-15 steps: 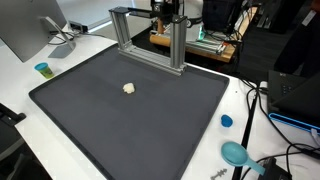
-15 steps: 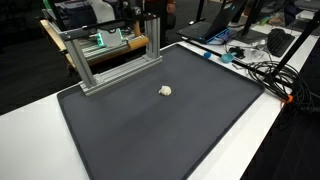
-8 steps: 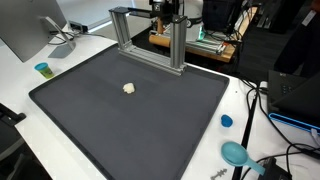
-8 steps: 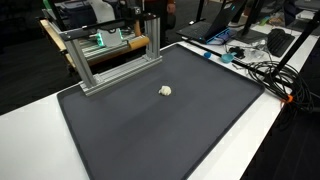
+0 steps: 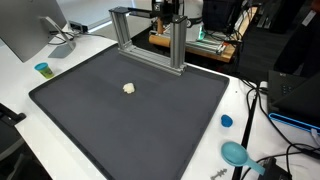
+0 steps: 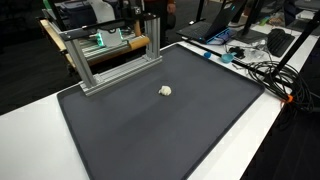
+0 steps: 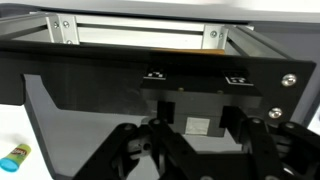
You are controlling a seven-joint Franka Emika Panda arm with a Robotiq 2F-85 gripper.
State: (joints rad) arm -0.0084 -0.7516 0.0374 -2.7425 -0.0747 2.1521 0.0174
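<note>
We see the black mat [image 5: 130, 125] open across most of the tabletop, broken only by a small white lump [image 5: 129, 88] near its middle. An aluminium frame [image 5: 178, 48] blocks the far edge, and cables [image 6: 258, 68] crowd one side edge.

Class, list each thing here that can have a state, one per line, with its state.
white lump: lying loose on the dark mat, untouched.
metal frame: upright at the mat's far edge.
blue cap: flat on the white table beside the mat.
gripper: partly open.
</note>
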